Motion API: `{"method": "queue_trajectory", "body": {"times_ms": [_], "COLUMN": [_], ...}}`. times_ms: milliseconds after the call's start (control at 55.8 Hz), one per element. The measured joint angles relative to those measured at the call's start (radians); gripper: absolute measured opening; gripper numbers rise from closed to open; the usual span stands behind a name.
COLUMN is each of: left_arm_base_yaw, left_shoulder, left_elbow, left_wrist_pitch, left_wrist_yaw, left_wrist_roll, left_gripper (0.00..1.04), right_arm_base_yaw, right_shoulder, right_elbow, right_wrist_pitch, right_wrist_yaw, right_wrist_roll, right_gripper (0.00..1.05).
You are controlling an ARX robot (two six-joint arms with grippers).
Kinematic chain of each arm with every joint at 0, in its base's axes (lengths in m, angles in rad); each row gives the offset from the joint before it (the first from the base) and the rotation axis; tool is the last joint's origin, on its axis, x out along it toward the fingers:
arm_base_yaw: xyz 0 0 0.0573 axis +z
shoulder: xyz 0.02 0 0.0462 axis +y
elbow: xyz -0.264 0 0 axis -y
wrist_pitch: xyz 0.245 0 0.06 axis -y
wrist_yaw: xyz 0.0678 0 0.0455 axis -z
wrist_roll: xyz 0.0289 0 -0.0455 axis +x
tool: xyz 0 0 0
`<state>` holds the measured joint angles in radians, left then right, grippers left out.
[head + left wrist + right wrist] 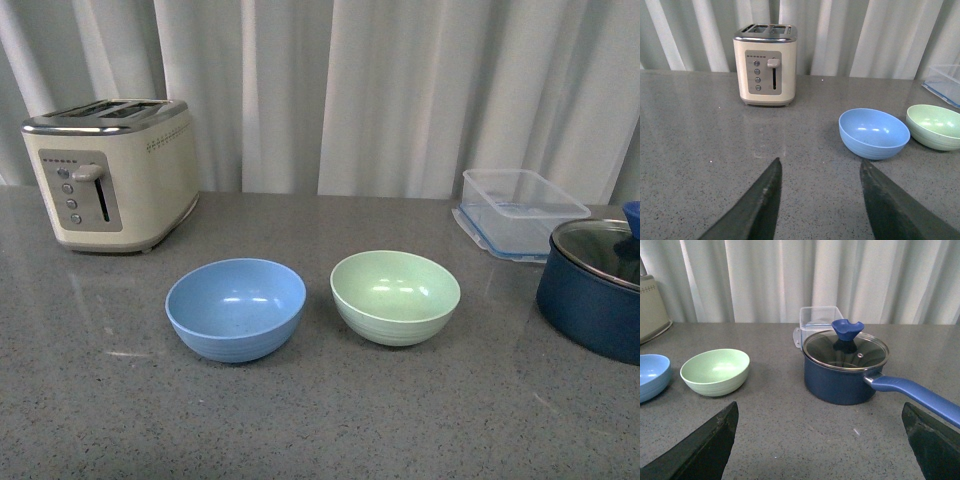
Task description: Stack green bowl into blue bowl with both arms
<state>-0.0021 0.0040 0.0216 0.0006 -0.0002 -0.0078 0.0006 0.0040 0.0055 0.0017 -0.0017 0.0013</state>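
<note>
In the front view, you see a light sky-blue round bowl (236, 308) sitting right side up on the grey speckled counter (320, 430). Just beside the blue bowl, on its right, sits a pale mint-green round bowl (395, 297). The two bowls are near each other but do not touch. Both have nothing in them. Behind the blue bowl and to its left stands a cream toaster with a silver top (110, 172). Far to the right of the blue bowl, past the green bowl, you see a dark navy pot with a glass lid (592, 290). A see-through plastic box (522, 211) sits behind that pot. White curtains (400, 90) hang at the back.

In the left wrist view, your left gripper (820, 161) has its two dark fingers (765, 205) spread apart. They hold nothing and hang over bare counter. The blue bowl (874, 133) is a little way ahead of the fingertips, with the green bowl (935, 126) close beside it. The toaster (766, 65) stands well beyond the blue bowl.

In the right wrist view, your right gripper (820, 405) is spread very wide, and its black fingers (705, 450) grip nothing. The green bowl (715, 372) sits between the blue bowl (652, 376) and the navy pot (845, 372). The pot's blue handle sticks out away from the blue bowl.
</note>
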Motion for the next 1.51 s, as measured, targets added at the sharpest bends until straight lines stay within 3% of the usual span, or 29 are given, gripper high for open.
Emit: {"method": "queue_trajectory", "body": {"times_ms": [287,664,843,1040,1166,1507], "left_arm_base_yaw": [0.0,0.0,0.0,0.0,0.0,0.0], "left_shoulder": [0.0,0.0,0.0,0.0,0.0,0.0], "left_elbow": [0.0,0.0,0.0,0.0,0.0,0.0], "left_wrist_pitch": [0.0,0.0,0.0,0.0,0.0,0.0], "left_wrist_yaw": [0.0,0.0,0.0,0.0,0.0,0.0], "left_wrist_roll": [0.001,0.002,0.002,0.002,0.002,0.003], "left_gripper": [1.0,0.98,0.98,0.98,0.98,0.98], "right_arm_base_yaw": [0.0,0.0,0.052,0.132,0.206,0.254], "right_shoulder": [0.0,0.013,0.143,0.443,0.744,1.426], "right_elbow": [0.0,0.013,0.1,0.303,0.502,1.015], "right_wrist_pitch": [0.0,-0.041,-0.053,0.078,0.128,-0.083], "right_wrist_yaw": [0.0,-0.027,-0.023,-0.064,-0.025,-0.049], "right_wrist_roll": [0.0,-0.032,-0.1,-0.105,-0.114,-0.019], "right_gripper": [0.95,0.95,0.95,0.95,0.95,0.95]}}
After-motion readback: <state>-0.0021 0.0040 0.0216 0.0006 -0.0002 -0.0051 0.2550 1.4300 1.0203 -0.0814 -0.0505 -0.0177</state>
